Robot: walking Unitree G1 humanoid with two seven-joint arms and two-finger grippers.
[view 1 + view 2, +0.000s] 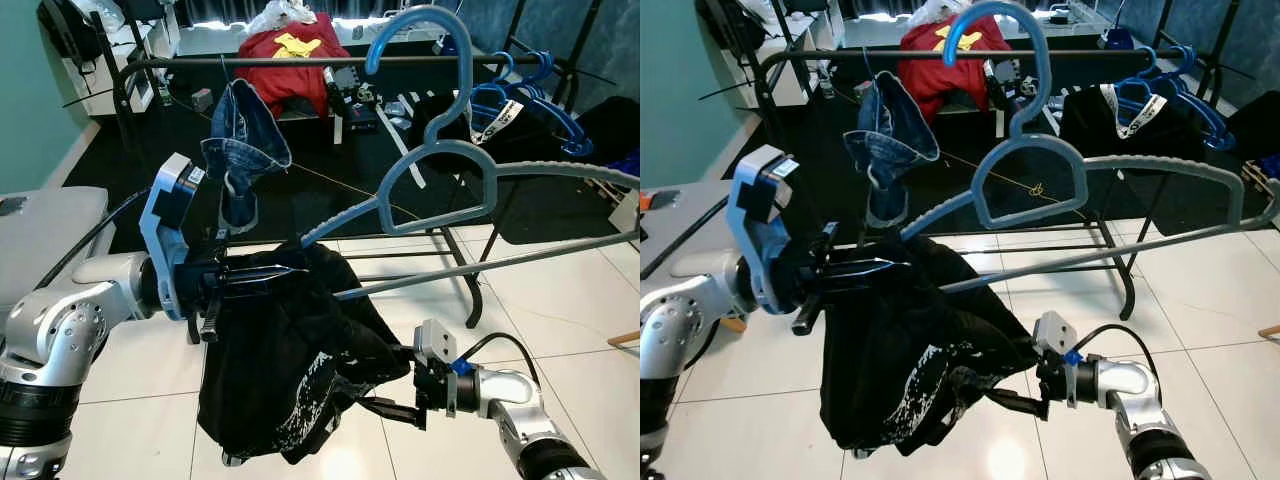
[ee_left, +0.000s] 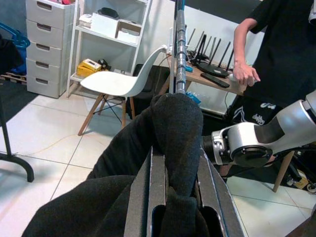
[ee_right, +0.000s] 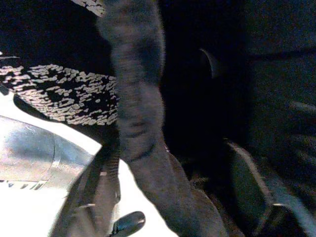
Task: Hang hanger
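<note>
My left gripper (image 1: 262,275) is clenched on the black garment (image 1: 290,360) where it drapes over one arm of the grey-blue plastic hanger (image 1: 440,165); in my left wrist view the soft, matte cloth bulges up between my 2 black fingers (image 2: 157,192). My right gripper (image 1: 395,410) sits low against the garment's lower edge, its fingers parted with a fold of cloth running between them. The garment hangs in heavy folds with a speckled white print. The hanger is broad and curved, its hook raised toward the black metal rail (image 1: 330,62) of the clothes rack, not yet on it. Blue hangers (image 1: 520,100) and a piece of denim (image 1: 240,150) hang from that rail. Below lie glossy white tiles (image 1: 560,330); a person (image 2: 281,54) stands by a desk near a white chair (image 2: 123,81).
</note>
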